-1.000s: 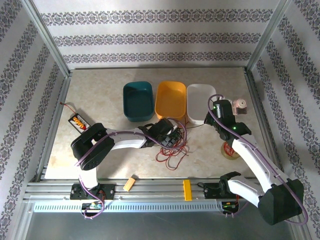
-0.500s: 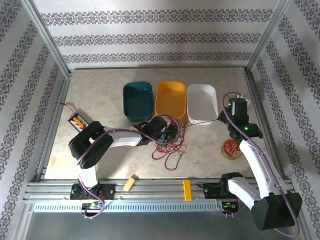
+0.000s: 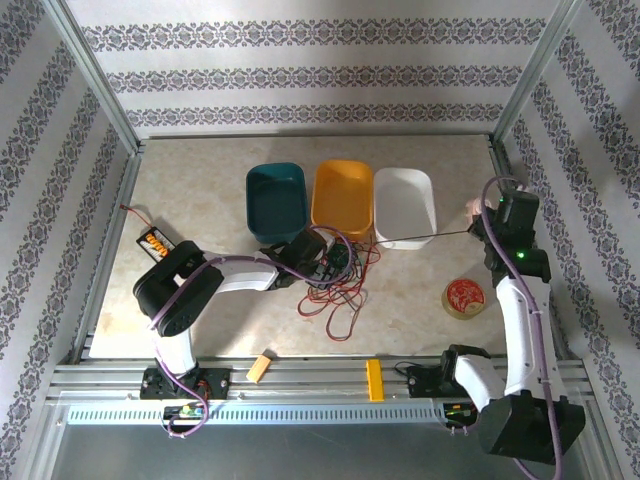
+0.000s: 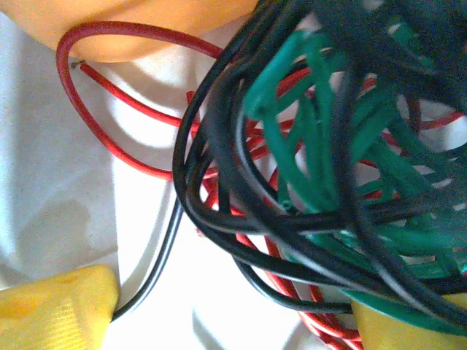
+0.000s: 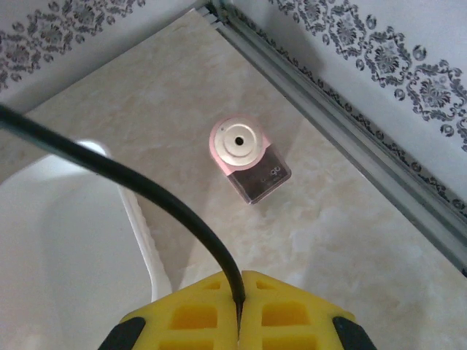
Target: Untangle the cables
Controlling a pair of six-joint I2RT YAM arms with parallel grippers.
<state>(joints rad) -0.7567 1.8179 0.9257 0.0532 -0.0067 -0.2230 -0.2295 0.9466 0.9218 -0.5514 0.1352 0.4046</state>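
Note:
The cables (image 3: 341,276) lie as a red, green and black tangle in front of the orange bin. My left gripper (image 3: 333,262) sits on the tangle, open. In the left wrist view its yellow fingertips (image 4: 60,312) stand far apart at the bottom corners, the left gripper (image 4: 233,321) straddling black loops (image 4: 219,168), green coils (image 4: 328,146) and red strands (image 4: 109,138). My right gripper (image 3: 492,220) is by the right rail, shut on one black cable (image 3: 430,237) that runs taut back to the tangle. The right gripper (image 5: 238,321) pinches that black cable (image 5: 146,191) between its pads.
Teal (image 3: 250,205), orange (image 3: 316,200) and white (image 3: 432,205) bins stand in a row behind the tangle. A pink-topped small box (image 5: 248,157) lies near the right rail. A red-topped roll (image 3: 464,296) sits right of centre, and a battery box (image 3: 156,243) is at the left.
My right gripper has moved right toward the rail, drawing the black cable out straight. The left gripper and the tangle have shifted slightly left.

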